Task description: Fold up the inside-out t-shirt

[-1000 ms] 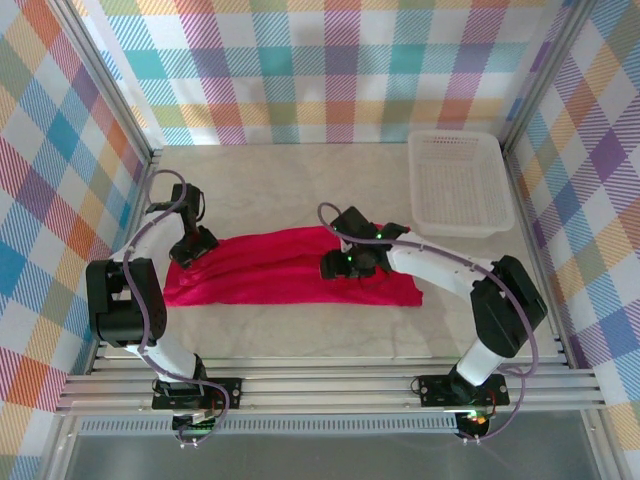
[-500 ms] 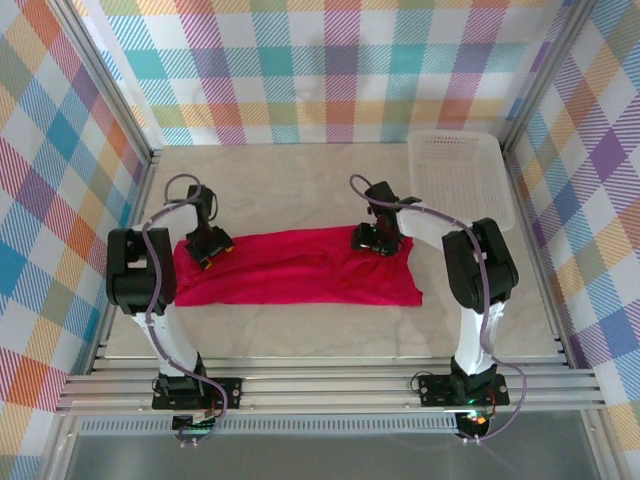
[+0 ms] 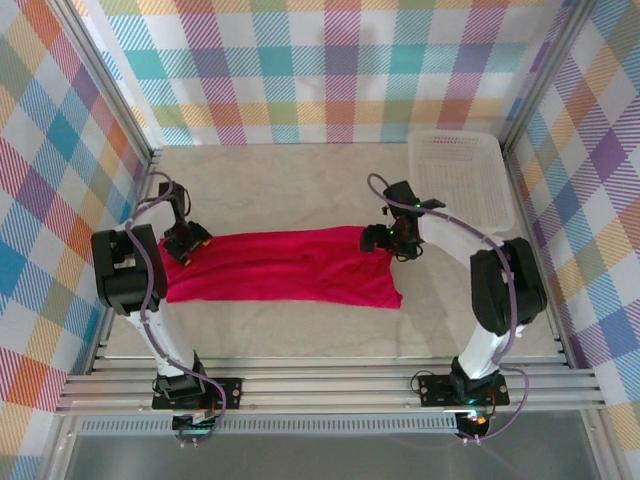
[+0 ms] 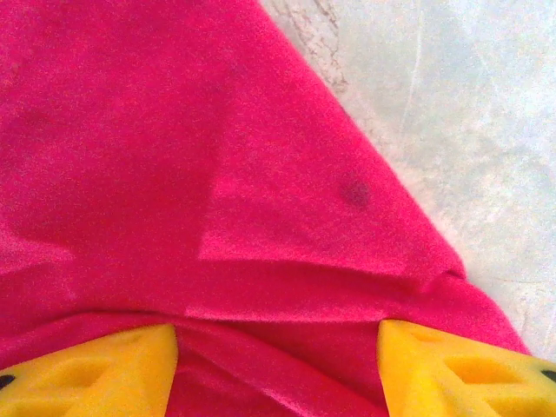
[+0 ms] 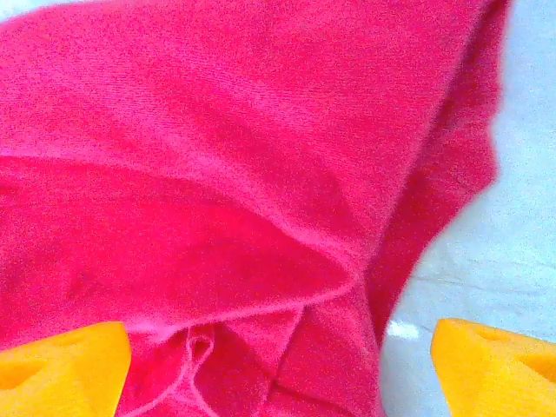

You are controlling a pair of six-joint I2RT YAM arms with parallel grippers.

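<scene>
Your red t-shirt [image 3: 285,272] lies on the table [image 3: 300,335] as a long strip from left to right, your left gripper [image 3: 182,248] sits at its left end and your right gripper [image 3: 384,240] at its right end, both with fingers apart over the cloth, and I can read no words on it.

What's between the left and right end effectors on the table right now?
The red t-shirt, lying in a long band from the left end effector to the right end effector; the top external view shows it.
</scene>
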